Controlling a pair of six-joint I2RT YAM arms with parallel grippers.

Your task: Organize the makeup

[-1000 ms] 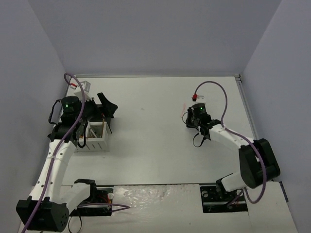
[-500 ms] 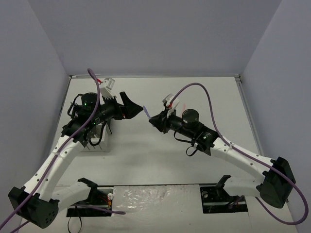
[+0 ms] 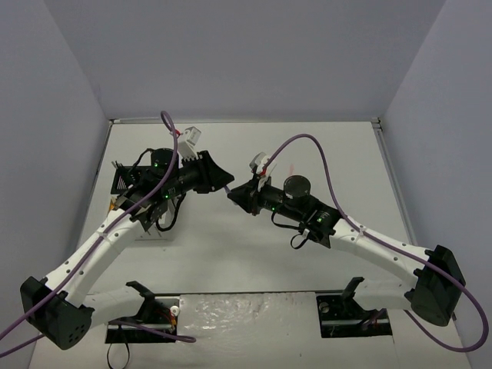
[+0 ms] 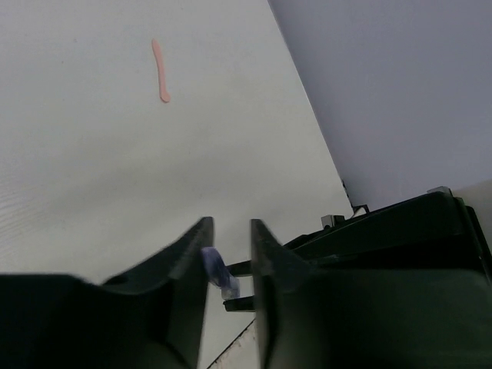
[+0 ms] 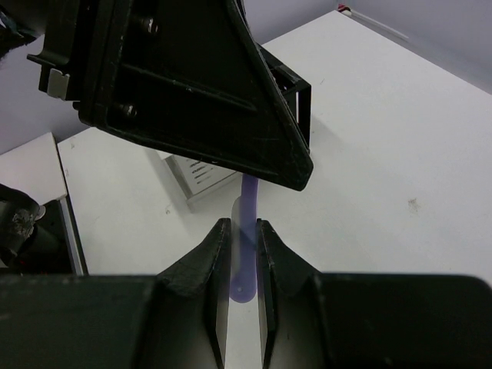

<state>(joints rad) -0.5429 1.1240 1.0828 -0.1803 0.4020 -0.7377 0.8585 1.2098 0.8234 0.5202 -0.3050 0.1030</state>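
Observation:
A slim lilac tool of the makeup hangs in mid-air over the middle of the table. My right gripper is shut on its rounded lower end. Its far tip sits between the fingers of my left gripper, resting against one finger with a gap to the other; those jaws are narrow but apart. From above, the left gripper and the right gripper meet tip to tip, with the lilac tool between them. A pink tool lies flat on the table.
The black-and-white slotted organizer stands at the left of the table under my left arm; its white side also shows in the right wrist view. Grey walls close the back and both sides.
Both arms have swung in from their sides to meet over the table's middle. The right gripper carried the lilac tool there. The left jaws have narrowed from wide open around its tip.

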